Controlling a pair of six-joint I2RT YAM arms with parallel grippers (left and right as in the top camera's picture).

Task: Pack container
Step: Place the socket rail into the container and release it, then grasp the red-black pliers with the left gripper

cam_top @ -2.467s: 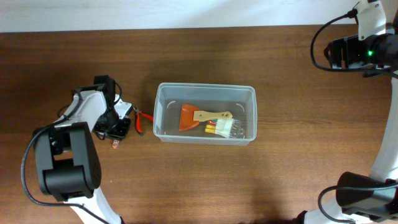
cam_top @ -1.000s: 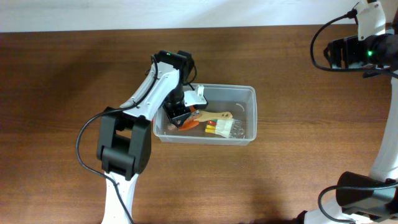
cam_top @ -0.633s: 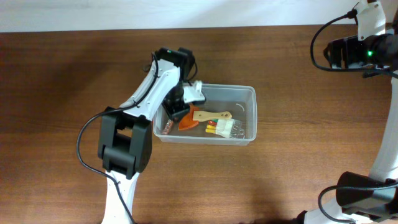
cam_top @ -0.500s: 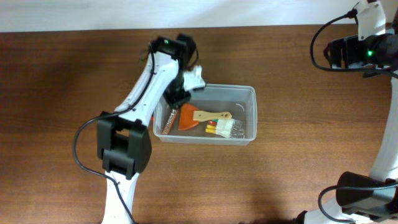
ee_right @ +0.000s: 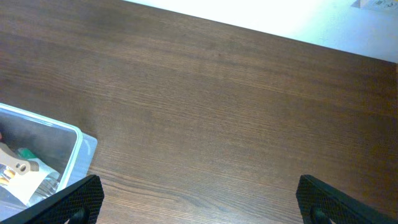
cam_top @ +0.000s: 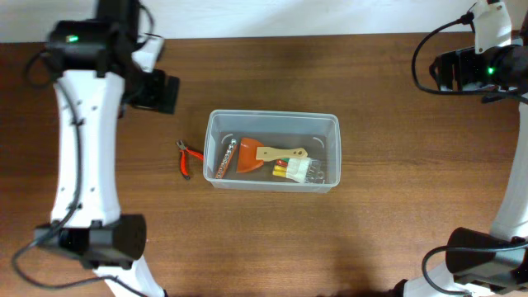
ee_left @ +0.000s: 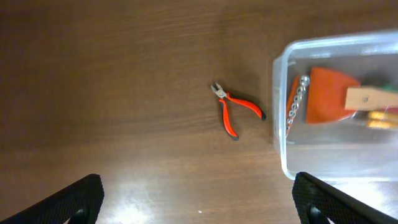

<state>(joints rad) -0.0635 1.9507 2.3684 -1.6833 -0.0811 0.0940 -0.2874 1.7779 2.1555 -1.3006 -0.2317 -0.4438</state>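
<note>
Left arm [cam_top: 80, 140] is presenting long white link shells joined by black joint housings. A green indicator lamp [cam_top: 73, 38] is glowing on the upper housing. A thin black cable [cam_top: 27, 68] is running beside that housing, and the black base joint [cam_top: 111, 239] is showing a rounded casing. Right arm [cam_top: 516, 206] is showing the same white-and-black finish, with a green lamp [cam_top: 492, 69] glowing on its black housing and a black cable loop [cam_top: 416, 64] arching alongside. In the wrist views, the left gripper [ee_left: 199, 200] and right gripper [ee_right: 199, 200] are showing matt black fingertips [ee_left: 71, 199] with finely serrated edges. Screws and markings are proving too small to read.
</note>
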